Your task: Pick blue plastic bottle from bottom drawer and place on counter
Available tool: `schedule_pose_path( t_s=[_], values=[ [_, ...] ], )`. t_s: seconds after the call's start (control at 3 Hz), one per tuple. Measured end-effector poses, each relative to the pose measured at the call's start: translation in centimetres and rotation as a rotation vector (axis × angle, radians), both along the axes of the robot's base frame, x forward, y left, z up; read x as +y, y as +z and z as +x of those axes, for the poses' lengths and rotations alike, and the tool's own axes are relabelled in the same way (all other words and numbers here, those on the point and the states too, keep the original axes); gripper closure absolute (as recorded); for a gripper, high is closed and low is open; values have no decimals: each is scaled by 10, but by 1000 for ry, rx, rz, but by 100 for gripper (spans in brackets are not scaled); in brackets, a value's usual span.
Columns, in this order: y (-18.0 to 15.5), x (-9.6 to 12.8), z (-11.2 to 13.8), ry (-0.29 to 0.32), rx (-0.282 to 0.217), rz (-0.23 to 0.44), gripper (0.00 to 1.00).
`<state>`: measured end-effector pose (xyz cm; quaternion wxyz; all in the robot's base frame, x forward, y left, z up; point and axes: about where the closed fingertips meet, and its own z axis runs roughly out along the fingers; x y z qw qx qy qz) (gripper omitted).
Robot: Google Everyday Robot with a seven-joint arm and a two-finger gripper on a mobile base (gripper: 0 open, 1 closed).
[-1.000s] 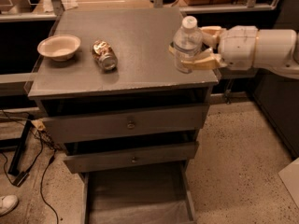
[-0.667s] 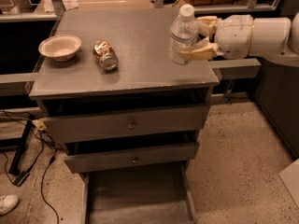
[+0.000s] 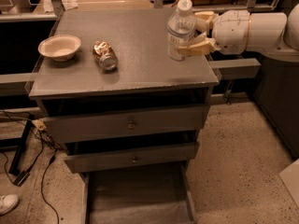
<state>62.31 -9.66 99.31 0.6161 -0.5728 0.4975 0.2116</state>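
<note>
Gripper (image 3: 190, 33) at counter (image 3: 140, 71) right, clasping one bottle (image 3: 178, 28).

pincer (image 3: 190, 33) clasps the bottle (image 3: 178, 28) at the right edge of the surface (image 3: 140, 38); middle open, can (image 3: 105, 56) and bowl (image 3: 59, 46) block the left.

The room is dim, and the light is warm and yellowish-brown. It seems to come from above. The counter (image 3: 135, 41) is one of the brighter surfaces, with a pale sheen in its middle. The gripper (image 3: 189, 34), closed around the blue plastic bottle (image 3: 179, 31) at the right rear part of the counter, catches the light strongly and looks almost washed out. Deep shadow sits under the counter edge, and the bottom drawer (image 3: 135, 195) is dark. The bowl (image 3: 59, 46) and the can (image 3: 105, 56) throw short, soft shadows toward the front.
</note>
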Motion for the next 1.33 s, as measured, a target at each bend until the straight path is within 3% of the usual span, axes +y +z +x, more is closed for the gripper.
schedule_pose_path(
  t_s=[0.67, 1.33],
  values=[
    [4, 17, 42, 92, 64, 59, 100],
    [-17, 27, 39, 189, 200, 52, 100]
  ],
)
